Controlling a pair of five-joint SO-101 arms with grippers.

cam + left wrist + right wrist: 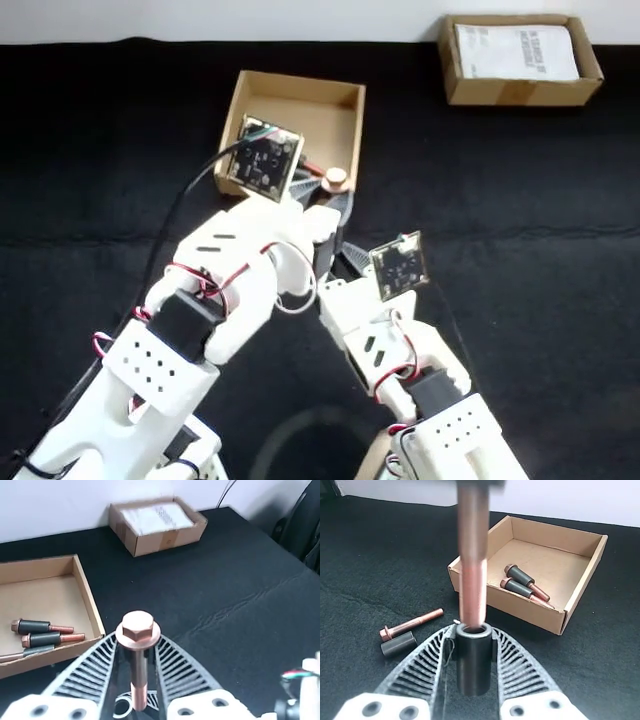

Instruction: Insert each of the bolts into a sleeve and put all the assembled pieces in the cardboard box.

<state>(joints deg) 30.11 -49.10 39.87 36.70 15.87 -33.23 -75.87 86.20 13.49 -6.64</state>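
Observation:
My left gripper (137, 647) is shut on a copper bolt (138, 630), held upright with its hex head on top. My right gripper (473, 632) is shut on a black sleeve (472, 660), also upright. The bolt's shaft (472, 565) comes down from above, its tip at the sleeve's mouth. From above, both grippers (325, 195) (338, 255) meet just in front of the cardboard box (300, 88), with the bolt head (335, 180) showing. Three assembled pieces (520, 576) (526, 591) lie in the box (580, 580). A loose bolt (412, 623) and a loose sleeve (399, 644) lie on the mat.
A second cardboard box (520, 62) holding a printed sheet stands at the far right of the black mat. The left arm's cable (190, 190) runs beside the cardboard box. The mat (530, 250) to the right of the arms is open.

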